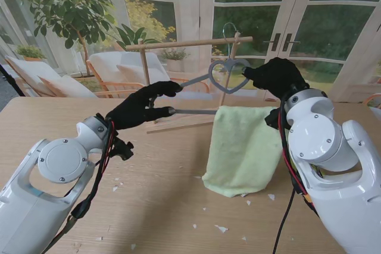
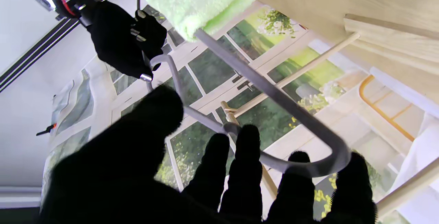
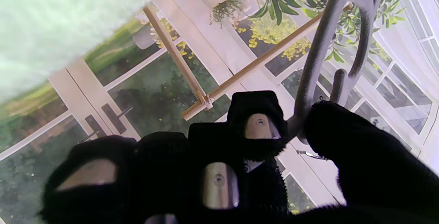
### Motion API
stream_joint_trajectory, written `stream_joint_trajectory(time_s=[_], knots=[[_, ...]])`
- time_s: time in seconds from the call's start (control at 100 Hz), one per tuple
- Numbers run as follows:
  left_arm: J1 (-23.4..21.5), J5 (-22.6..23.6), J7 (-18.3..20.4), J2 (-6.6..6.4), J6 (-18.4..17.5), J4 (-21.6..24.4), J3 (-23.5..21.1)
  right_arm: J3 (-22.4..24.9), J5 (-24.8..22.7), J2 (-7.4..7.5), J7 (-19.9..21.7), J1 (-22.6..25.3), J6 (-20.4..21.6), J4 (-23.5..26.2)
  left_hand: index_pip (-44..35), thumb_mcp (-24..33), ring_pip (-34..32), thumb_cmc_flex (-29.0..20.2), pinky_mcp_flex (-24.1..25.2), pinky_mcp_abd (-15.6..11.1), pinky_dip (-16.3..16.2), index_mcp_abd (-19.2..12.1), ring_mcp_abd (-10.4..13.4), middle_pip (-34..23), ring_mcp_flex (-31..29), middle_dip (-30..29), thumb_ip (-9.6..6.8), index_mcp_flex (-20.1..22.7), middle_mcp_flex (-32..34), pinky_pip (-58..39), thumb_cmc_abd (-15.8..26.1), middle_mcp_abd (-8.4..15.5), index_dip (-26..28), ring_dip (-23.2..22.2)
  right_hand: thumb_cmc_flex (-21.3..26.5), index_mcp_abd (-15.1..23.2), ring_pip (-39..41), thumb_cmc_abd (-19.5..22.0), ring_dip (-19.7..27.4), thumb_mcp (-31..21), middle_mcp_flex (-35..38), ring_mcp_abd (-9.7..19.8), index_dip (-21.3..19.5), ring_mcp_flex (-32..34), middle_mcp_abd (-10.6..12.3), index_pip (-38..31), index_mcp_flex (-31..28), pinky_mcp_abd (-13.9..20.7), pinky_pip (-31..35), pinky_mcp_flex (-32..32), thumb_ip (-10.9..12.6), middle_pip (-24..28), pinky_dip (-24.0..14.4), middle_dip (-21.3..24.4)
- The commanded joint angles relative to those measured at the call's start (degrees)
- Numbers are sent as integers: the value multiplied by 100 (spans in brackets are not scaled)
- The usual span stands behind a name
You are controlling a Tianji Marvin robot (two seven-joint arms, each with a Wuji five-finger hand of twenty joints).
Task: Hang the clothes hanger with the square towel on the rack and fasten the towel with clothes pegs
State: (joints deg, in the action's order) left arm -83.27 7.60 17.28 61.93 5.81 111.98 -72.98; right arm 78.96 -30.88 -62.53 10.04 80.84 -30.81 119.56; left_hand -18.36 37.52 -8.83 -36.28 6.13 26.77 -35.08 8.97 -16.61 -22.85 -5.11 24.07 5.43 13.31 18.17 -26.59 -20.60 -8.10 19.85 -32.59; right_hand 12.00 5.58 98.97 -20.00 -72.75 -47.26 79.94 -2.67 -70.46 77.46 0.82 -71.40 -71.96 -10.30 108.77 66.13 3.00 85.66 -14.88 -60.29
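Above the worktop (image 1: 149, 206), the right hand carries the hanger (image 1: 202, 78) with its green towel (image 1: 244, 147) just in front of the rack (image 1: 187, 44): the left hand (image 1: 140, 108) is letting go of the hanger's end, the right hand (image 1: 275, 77) pinches its heart-shaped neck. The hanging step is under way; the hook (image 1: 228, 28) appears level with the rail, not clearly over it. Next, the hook needs seating on the rail; no pegs are visible.
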Motion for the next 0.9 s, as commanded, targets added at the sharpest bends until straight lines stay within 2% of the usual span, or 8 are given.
stream_joint_trajectory(time_s=[0.0,0.06,0.13,0.29,0.59,0.71,0.89], knots=[[-52,103,98,6,-33,40,-49,32,38,-47,70,-22,-24,114,426,-163,165,387,84,-233,118,-230,-28,1097,38,-565,22,-434,-771,998,-190,-169,-269,332,415,572,795,685,-595,-720,290,481,-12,-249,-167,-877,-467,903,1121,491,737,824,-6242,-171],[-63,215,121,-8,-23,84,-104,35,25,-44,82,-12,-53,133,868,-220,408,560,97,-301,-30,-238,42,1421,219,-803,29,-506,-869,1535,-254,-117,-443,478,418,572,795,688,-596,-719,290,483,-14,-249,-167,-876,-468,904,1121,491,738,824,-6242,-171],[-86,289,95,-5,25,133,-163,34,-6,-35,112,4,-113,168,1135,-218,502,642,155,-334,-101,-218,60,1664,321,-873,30,-539,-971,1741,-332,-31,-454,512,422,572,794,686,-596,-717,290,487,-16,-249,-167,-875,-468,905,1121,492,740,823,-6242,-171],[-146,360,42,-1,100,199,-370,57,-78,-25,142,35,-247,217,1160,-148,467,659,120,-327,-171,27,76,1569,273,-638,66,-547,-968,1811,-462,-26,-199,460,434,572,792,690,-597,-707,290,495,-20,-248,-166,-874,-468,914,1121,493,744,823,-6242,-171],[-291,544,151,-36,317,172,-871,91,-171,-17,161,16,-452,267,1083,-54,418,586,11,-273,-337,272,43,1448,151,-536,39,-513,-907,1710,-461,-80,-40,377,455,568,790,690,-598,-682,290,512,-25,-247,-166,-860,-466,935,1121,496,754,823,-6239,-172],[-342,680,282,-73,390,85,-1009,86,-178,-23,139,-8,-486,276,1039,-34,392,568,-37,-271,-400,378,27,1366,80,-497,38,-496,-867,1669,-450,-112,-9,337,459,568,789,694,-599,-676,290,520,-29,-247,-166,-858,-467,950,1121,497,760,823,-6236,-172],[-466,911,673,-171,540,11,-1060,59,-154,-30,120,-58,-527,286,984,-105,385,544,-62,-275,-495,508,9,1275,43,-465,41,-508,-864,1628,-338,-182,6,284,462,568,788,697,-598,-667,290,522,-32,-246,-166,-857,-467,956,1121,497,766,823,-6234,-172]])
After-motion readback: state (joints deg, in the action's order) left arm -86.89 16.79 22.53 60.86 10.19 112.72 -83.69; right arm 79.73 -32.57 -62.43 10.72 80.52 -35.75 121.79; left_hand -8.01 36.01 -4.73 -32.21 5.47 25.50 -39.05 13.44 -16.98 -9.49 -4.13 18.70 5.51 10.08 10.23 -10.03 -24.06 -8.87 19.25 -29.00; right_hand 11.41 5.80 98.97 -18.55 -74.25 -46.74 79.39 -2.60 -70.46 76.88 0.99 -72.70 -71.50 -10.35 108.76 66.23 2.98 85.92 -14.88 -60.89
